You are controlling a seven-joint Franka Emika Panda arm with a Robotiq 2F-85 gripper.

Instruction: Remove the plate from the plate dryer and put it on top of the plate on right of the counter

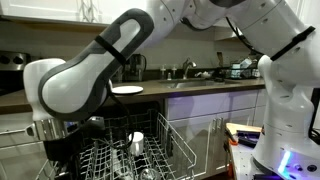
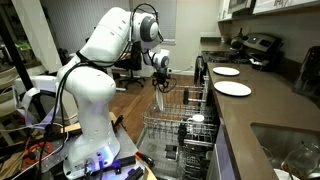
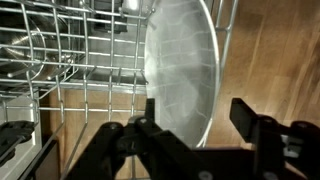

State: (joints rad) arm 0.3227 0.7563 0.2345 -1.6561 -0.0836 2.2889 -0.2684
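The plate (image 3: 180,70) stands on edge in the wire rack (image 3: 60,70), toward twelve o'clock in the wrist view. The fingers (image 3: 245,120) are apart, one on either side of its lower rim.

In the wrist view the round, pale grey-white plate (image 3: 180,60) just ahead of the gripper (image 3: 195,122) is cut off by the top edge. Its lower rim drops behind the dark, blurred fingers (image 3: 150,125), and I can't tell whether either one touches it. In an exterior view the white and black robot arm (image 1: 90,80) reaches down until the gripper's fingers are out of the picture, and the silver wire plate dryer (image 1: 120,155) beneath it runs off the bottom edge. In an exterior view the gripper (image 2: 162,84) is too small for me to read its jaws.
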